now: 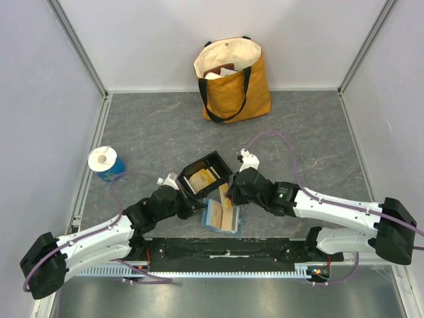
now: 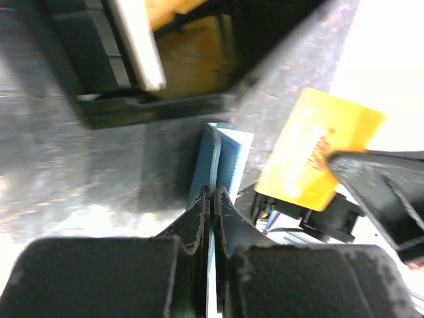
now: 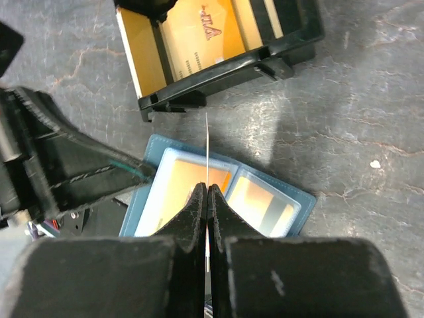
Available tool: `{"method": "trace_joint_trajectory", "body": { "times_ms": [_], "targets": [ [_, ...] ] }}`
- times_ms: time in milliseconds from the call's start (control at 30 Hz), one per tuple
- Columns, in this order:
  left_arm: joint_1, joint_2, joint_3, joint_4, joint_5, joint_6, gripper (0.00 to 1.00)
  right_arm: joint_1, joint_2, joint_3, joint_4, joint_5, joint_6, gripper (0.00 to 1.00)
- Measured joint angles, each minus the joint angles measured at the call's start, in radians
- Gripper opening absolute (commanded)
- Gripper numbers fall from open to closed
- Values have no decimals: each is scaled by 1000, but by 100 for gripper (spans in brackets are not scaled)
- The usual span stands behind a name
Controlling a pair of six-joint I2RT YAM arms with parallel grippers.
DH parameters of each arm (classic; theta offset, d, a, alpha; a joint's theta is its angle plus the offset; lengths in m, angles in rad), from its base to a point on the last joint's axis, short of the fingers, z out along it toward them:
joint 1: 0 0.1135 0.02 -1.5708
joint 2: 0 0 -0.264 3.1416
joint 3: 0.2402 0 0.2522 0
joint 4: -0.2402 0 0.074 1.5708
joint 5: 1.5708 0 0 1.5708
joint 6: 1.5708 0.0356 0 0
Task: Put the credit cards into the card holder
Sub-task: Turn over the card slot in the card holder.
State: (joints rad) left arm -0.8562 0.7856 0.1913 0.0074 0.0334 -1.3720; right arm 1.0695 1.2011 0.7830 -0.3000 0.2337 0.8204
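The right hand (image 3: 207, 193) is pressed together on one thin tan-gold rectangular plastic credit card (image 2: 317, 151). It pinches the card by the middle of one long edge, so the card stands on edge and projects forward from the fingertips. The small teal-blue bifold card holder (image 3: 278, 211) is held opened above the grey marbled counter (image 3: 344, 132), inner face up. It sits beneath that card and just beside the black rectangular plastic tray (image 3: 218, 71). The left hand (image 2: 212, 199) is pressed together on the outer edge of the card holder, holding it up; it does not touch the held card. Governing relation: the credit card is over the card holder, not beside it. Its long axis points toward the tray and crosses the card holder's long axis over the clear pocket nearer the left hand. Whether the card's lower edge touches the lining cannot be determined. Gold-orange shows behind both clear pockets; whether cards are already seated there cannot be determined. The right hand alone carries a card, so the insertion is judged to fall to it. The card would likely need rolling from edge-on toward flat, with its leading end lowered to a pocket mouth while the left hand steadies the card holder. Further tan-gold cards (image 3: 199, 36) and a whitish card (image 2: 136, 46) lie in the tray.
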Motion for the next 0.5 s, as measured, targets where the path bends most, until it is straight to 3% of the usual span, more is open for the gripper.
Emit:
{"method": "trace_joint_trajectory", "body": {
  "times_ms": [200,500],
  "targets": [
    [-74,49,127,-26,-47,0,2,50,-41,-36,34,116,130,0],
    [-141,128,135,-39,-118,-5,2,176,-52,-40,52,296,254,0]
  ]
}}
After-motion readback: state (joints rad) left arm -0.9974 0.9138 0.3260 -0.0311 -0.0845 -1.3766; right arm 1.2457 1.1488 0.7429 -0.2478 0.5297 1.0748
